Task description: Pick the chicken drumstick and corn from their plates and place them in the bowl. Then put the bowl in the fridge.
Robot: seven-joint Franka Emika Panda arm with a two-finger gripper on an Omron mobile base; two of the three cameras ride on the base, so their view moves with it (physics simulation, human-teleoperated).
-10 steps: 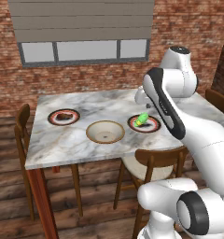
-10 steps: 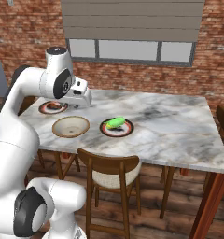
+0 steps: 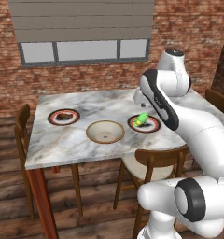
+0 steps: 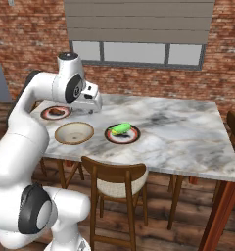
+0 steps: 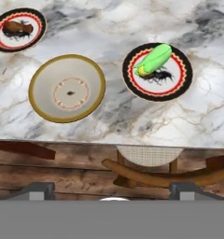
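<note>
The dark reddish-brown chicken drumstick [image 5: 17,28] lies on the left plate [image 5: 37,35] and appears in the base views too [image 3: 63,116] [image 4: 55,111]. The bright green corn [image 5: 154,60] [image 3: 142,119] [image 4: 121,128] rests on the right plate [image 5: 167,85]. Between the two stands the tan bowl [image 5: 48,88] [image 3: 105,131] [image 4: 74,133], with nothing in it. My gripper [image 5: 111,191] [image 4: 92,107] hangs open well above the table, over its near edge, with nothing between the fingers. The fridge is out of view.
The marble table [image 3: 81,144] [image 4: 188,142] carries all three dishes. A wooden chair [image 5: 151,170] [image 4: 114,181] stands tucked under the near edge below the corn plate. Another chair [image 3: 21,126] stands at the left end. A brick wall with a window [image 3: 81,49] lies behind.
</note>
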